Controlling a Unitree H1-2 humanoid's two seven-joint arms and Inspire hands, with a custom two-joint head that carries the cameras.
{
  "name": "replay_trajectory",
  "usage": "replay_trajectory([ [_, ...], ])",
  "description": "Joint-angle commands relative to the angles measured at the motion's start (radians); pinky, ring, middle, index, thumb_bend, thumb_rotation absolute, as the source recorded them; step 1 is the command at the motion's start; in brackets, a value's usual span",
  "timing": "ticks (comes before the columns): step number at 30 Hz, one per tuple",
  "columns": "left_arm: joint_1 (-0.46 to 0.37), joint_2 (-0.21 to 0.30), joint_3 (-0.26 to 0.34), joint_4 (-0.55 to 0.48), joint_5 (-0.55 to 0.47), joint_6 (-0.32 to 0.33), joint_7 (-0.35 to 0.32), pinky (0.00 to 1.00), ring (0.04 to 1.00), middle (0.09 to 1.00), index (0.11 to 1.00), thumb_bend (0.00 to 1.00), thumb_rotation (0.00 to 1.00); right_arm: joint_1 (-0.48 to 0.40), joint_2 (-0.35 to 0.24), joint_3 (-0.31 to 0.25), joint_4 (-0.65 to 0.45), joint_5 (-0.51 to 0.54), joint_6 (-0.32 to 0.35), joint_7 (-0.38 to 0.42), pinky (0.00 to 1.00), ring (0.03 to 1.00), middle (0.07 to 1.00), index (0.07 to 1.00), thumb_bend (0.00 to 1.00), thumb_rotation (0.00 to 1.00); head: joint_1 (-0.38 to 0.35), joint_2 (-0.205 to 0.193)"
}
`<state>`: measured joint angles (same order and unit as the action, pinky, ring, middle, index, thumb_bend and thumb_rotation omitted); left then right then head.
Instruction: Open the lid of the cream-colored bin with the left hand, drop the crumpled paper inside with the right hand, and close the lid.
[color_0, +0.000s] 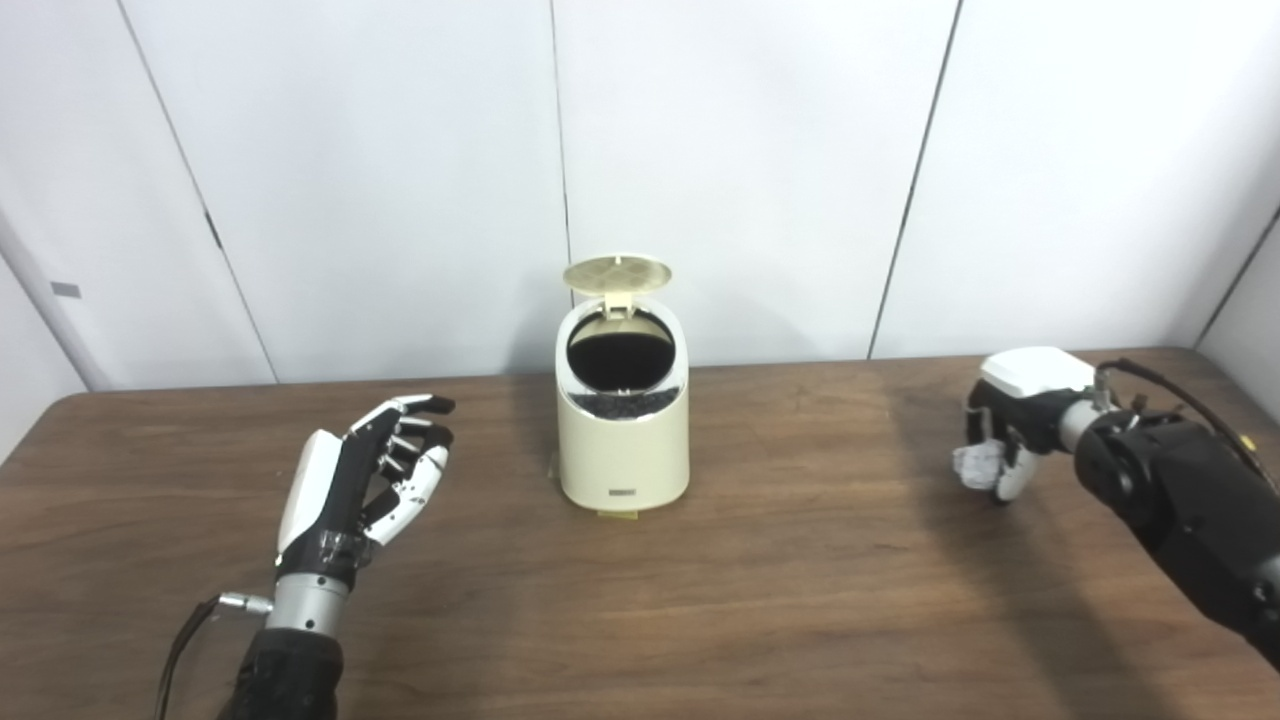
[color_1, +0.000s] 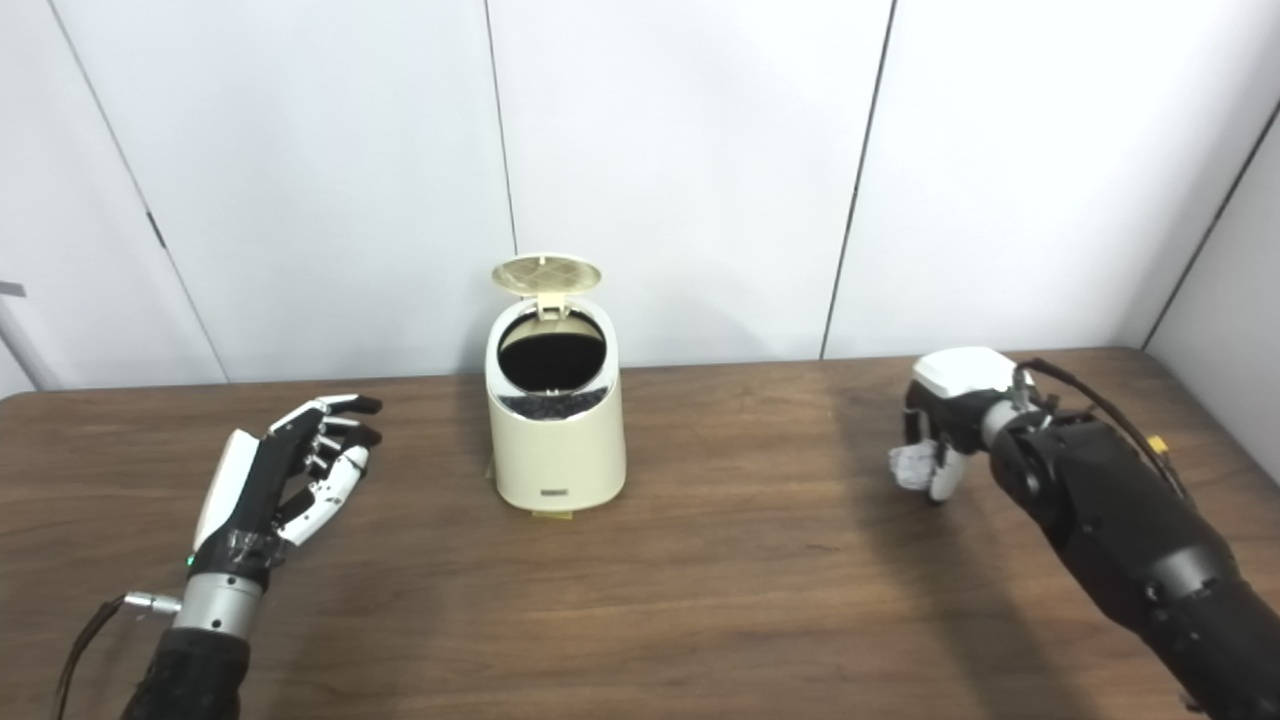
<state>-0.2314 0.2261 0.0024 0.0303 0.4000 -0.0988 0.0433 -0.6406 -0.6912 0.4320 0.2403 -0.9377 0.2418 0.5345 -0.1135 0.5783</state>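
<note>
The cream-colored bin (color_0: 623, 440) stands upright in the middle of the brown table, its round lid (color_0: 617, 273) tipped up and back so the dark opening shows. My left hand (color_0: 372, 470) hovers nearly shut to the left of the bin, fingers curled toward the thumb, touching nothing. Far to the right, my right hand (color_0: 1010, 425) is curled downward with its fingers shut on the white crumpled paper (color_0: 977, 464), held just above the tabletop. In the right eye view the paper (color_1: 912, 465) shows below the right hand (color_1: 950, 420).
The table (color_0: 800, 580) runs wide, with bare wood between the bin and each hand. White wall panels stand close behind the bin. A black cable trails from each forearm.
</note>
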Motion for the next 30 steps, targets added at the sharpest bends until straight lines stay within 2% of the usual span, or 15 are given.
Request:
replay_trajectory([
  [1, -0.039, 0.006, 0.004, -0.024, 0.004, -0.019, 0.026, 0.37, 0.526, 0.648, 0.746, 0.28, 0.63, -0.080, -0.013, -0.012, -0.050, -0.043, 0.043, 0.039, 0.17, 0.251, 0.469, 0.490, 0.53, 0.00, 0.000, 0.001],
  [3, -0.039, 0.006, 0.003, -0.023, 0.002, -0.023, 0.026, 0.42, 0.574, 0.670, 0.744, 0.28, 0.63, -0.083, -0.009, -0.028, -0.090, -0.040, 0.045, 0.051, 0.19, 0.267, 0.472, 0.486, 0.53, 0.00, 0.000, 0.002],
  [5, -0.038, 0.006, 0.003, -0.024, 0.001, -0.024, 0.025, 0.45, 0.604, 0.683, 0.743, 0.28, 0.63, -0.091, -0.005, -0.039, -0.115, -0.038, 0.046, 0.071, 0.27, 0.344, 0.437, 0.494, 0.53, 0.00, 0.000, 0.002],
  [7, -0.039, 0.007, 0.003, -0.022, 0.001, -0.026, 0.025, 0.43, 0.589, 0.674, 0.742, 0.27, 0.63, -0.104, -0.005, -0.043, -0.141, -0.034, 0.032, 0.093, 0.31, 0.388, 0.449, 0.494, 0.53, 0.00, 0.000, 0.002],
  [10, -0.040, 0.009, 0.001, -0.021, 0.004, -0.030, 0.026, 0.47, 0.628, 0.690, 0.742, 0.27, 0.62, -0.115, 0.004, -0.076, -0.173, -0.005, 0.045, 0.115, 0.26, 0.334, 0.404, 0.498, 0.53, 0.00, 0.000, 0.002],
  [11, -0.039, 0.008, 0.001, -0.021, 0.005, -0.029, 0.026, 0.49, 0.647, 0.698, 0.741, 0.27, 0.63, -0.124, 0.001, -0.074, -0.178, -0.006, 0.032, 0.121, 0.24, 0.319, 0.446, 0.490, 0.53, 0.00, 0.000, 0.002],
  [14, -0.040, 0.006, 0.001, -0.022, 0.004, -0.023, 0.024, 0.51, 0.667, 0.710, 0.739, 0.27, 0.64, -0.157, -0.002, -0.066, -0.190, -0.013, 0.006, 0.154, 0.26, 0.333, 0.412, 0.496, 0.53, 0.00, -0.003, 0.001],
  [16, -0.041, 0.007, 0.001, -0.021, 0.003, -0.026, 0.025, 0.52, 0.673, 0.713, 0.738, 0.27, 0.63, -0.168, -0.004, -0.069, -0.194, 0.005, -0.023, 0.154, 0.26, 0.330, 0.462, 0.487, 0.53, 0.00, -0.003, 0.001],
  [18, -0.042, 0.006, 0.002, -0.018, 0.001, -0.026, 0.026, 0.48, 0.635, 0.697, 0.740, 0.27, 0.63, -0.178, 0.003, -0.084, -0.205, 0.028, -0.030, 0.159, 0.24, 0.312, 0.471, 0.484, 0.53, 0.00, -0.006, -0.002],
  [21, -0.046, 0.006, 0.000, -0.005, 0.001, -0.038, 0.030, 0.45, 0.611, 0.684, 0.740, 0.27, 0.63, -0.188, 0.020, -0.101, -0.250, 0.071, -0.029, 0.179, 0.25, 0.315, 0.402, 0.497, 0.53, 0.00, -0.005, -0.006],
  [23, -0.047, 0.006, -0.003, -0.002, 0.002, -0.042, 0.030, 0.51, 0.660, 0.706, 0.742, 0.27, 0.62, -0.201, 0.024, -0.085, -0.285, 0.054, -0.029, 0.203, 0.28, 0.342, 0.407, 0.497, 0.53, 0.00, -0.003, -0.008],
  [25, -0.050, 0.003, -0.004, 0.003, -0.008, -0.048, 0.028, 0.55, 0.687, 0.719, 0.741, 0.26, 0.60, -0.211, 0.039, -0.079, -0.326, 0.036, -0.013, 0.227, 0.24, 0.306, 0.445, 0.489, 0.53, 0.00, 0.001, -0.009],
  [26, -0.051, 0.002, -0.005, 0.004, -0.010, -0.048, 0.028, 0.56, 0.697, 0.726, 0.741, 0.27, 0.59, -0.216, 0.044, -0.074, -0.342, 0.032, -0.020, 0.233, 0.23, 0.298, 0.418, 0.494, 0.53, 0.00, 0.001, -0.008],
  [27, -0.052, 0.002, -0.006, 0.005, -0.009, -0.048, 0.028, 0.56, 0.695, 0.725, 0.741, 0.26, 0.58, -0.224, 0.049, -0.070, -0.353, 0.030, -0.030, 0.241, 0.35, 0.345, 0.413, 0.493, 0.53, 0.00, 0.001, -0.008],
  [30, -0.052, 0.000, -0.010, 0.004, -0.001, -0.039, 0.030, 0.55, 0.694, 0.724, 0.748, 0.26, 0.59, -0.250, 0.064, -0.053, -0.388, 0.024, -0.069, 0.255, 0.44, 0.392, 0.418, 0.487, 0.53, 0.00, 0.007, -0.013],
])
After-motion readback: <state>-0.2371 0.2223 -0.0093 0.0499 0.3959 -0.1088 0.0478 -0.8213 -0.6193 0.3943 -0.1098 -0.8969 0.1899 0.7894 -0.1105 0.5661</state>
